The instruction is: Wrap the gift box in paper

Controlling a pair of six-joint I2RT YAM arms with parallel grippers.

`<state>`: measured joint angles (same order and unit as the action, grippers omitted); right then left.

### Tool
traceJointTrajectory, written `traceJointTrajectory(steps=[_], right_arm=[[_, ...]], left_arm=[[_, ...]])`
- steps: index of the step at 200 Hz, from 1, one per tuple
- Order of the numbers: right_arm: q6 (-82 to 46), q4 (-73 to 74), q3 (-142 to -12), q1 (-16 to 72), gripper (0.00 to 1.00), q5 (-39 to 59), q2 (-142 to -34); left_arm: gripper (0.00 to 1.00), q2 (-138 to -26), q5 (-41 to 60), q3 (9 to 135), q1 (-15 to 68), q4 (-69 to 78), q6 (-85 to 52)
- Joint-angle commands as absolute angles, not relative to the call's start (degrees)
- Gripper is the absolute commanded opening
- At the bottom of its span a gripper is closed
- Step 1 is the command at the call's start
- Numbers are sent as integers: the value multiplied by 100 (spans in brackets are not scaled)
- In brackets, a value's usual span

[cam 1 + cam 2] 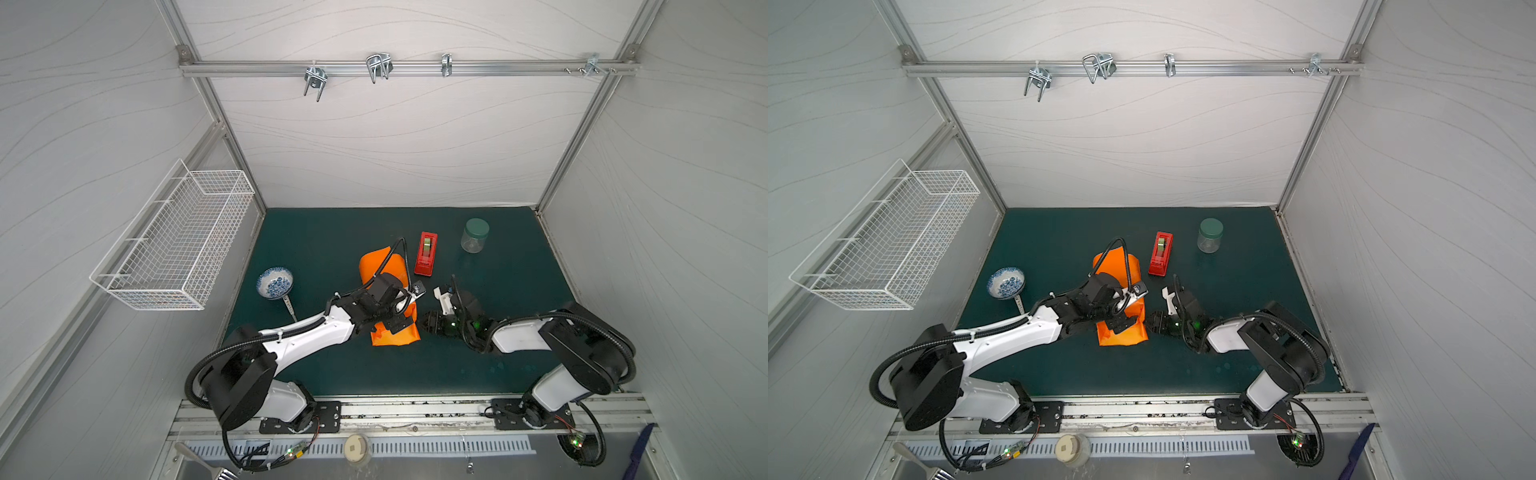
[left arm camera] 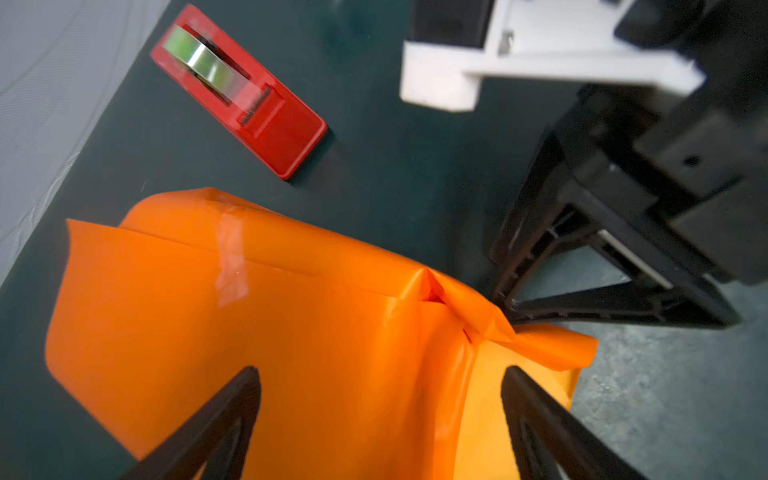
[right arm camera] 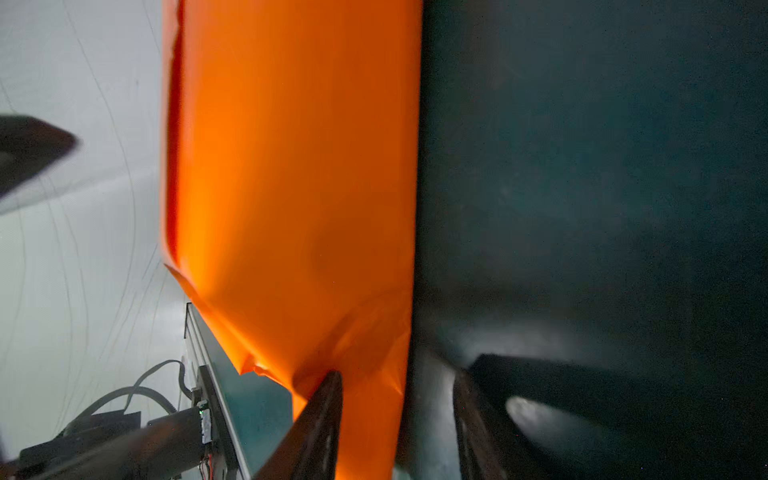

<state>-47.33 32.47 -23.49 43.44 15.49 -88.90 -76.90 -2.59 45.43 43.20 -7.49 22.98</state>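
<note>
The paper is seen as a folded bundle mid-surface, just beside the red tape dispenser; the gift box is not visible in any view. A clear tape strip across the paper seam is shown only by the left wrist view. There the left hand is spread wide open over the paper. The right hand is half closed astride the paper's edge, with one finger dented into it; whether it grips cannot be told. A jar and a bowl are caught only in the top views.
</note>
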Motion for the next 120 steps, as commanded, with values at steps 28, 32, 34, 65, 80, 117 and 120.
traceJointTrajectory(steps=[28, 32, 34, 65, 80, 117, 120], right_arm=[[-4482, 2882, -2309, 4493, 42, 1372, -8617], [-4482, 2883, -2327, 4519, 41, 1358, -8629], [-4485, 2883, -2335, 4527, 41, 1363, -8635], [-4536, 2921, -2408, 4677, 36, 1310, -8709], [-4566, 2957, -2423, 4709, 35, 1292, -8736], [-4628, 3042, -2644, 4817, 34, 1298, -8906], [-4638, 3060, -2665, 4821, 34, 1295, -8923]], left_arm=[[65, -7618, -853, 4795, 3802, -877, 1696], [63, -7664, -954, 4826, 3786, -927, 1738], [63, -7688, -1005, 4843, 3781, -963, 1757], [53, -8099, -1108, 5123, 3705, -1486, 1934], [52, -8214, -1022, 5135, 3709, -1541, 1930], [52, -8367, -1047, 5008, 3713, -1629, 1908], [53, -8364, -1047, 4995, 3715, -1626, 1914]])
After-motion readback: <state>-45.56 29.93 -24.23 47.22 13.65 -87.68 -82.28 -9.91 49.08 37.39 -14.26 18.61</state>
